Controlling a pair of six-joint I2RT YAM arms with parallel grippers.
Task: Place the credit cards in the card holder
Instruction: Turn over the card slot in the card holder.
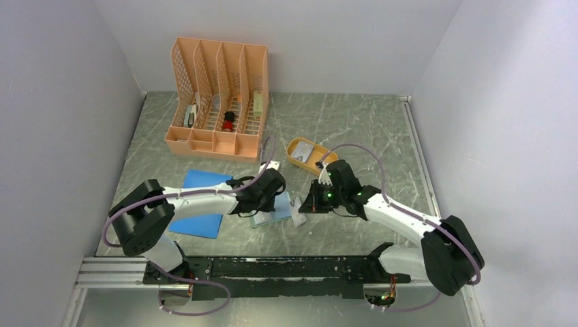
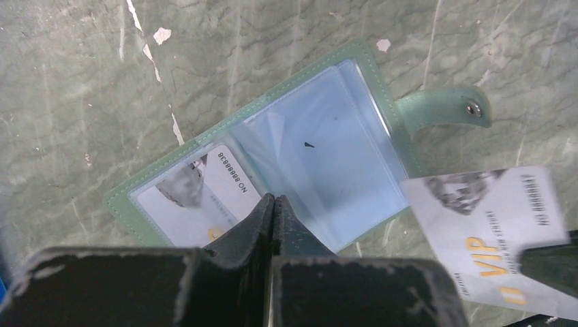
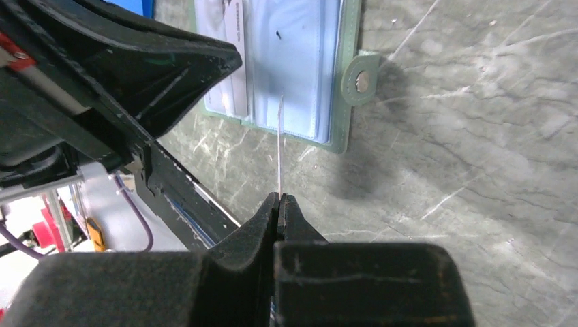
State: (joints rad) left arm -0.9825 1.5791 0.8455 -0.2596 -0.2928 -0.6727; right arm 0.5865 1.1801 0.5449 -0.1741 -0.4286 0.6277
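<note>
The sage-green card holder (image 2: 378, 85) lies open on the marble table, its snap tab (image 2: 446, 109) pointing right. One credit card (image 2: 204, 194) sits in its left clear pocket. My left gripper (image 2: 272, 199) is shut, its tips pinching a raised clear pocket leaf (image 2: 255, 153) at the holder's middle. My right gripper (image 3: 279, 197) is shut on a second credit card (image 3: 280, 146), seen edge-on, whose far edge reaches the holder's (image 3: 349, 41) right pocket. That card (image 2: 487, 228), printed VIP, hovers over the holder's lower right corner. From above, the left gripper is over the holder (image 1: 276, 218) and the right one just to the holder's right.
A mustard-yellow oval tray (image 1: 294, 158) with something pale in it lies behind the right gripper. A flat blue pad (image 1: 204, 225) lies under the left arm. An orange file organiser (image 1: 218, 139) stands at the back left. Walls close in on both sides.
</note>
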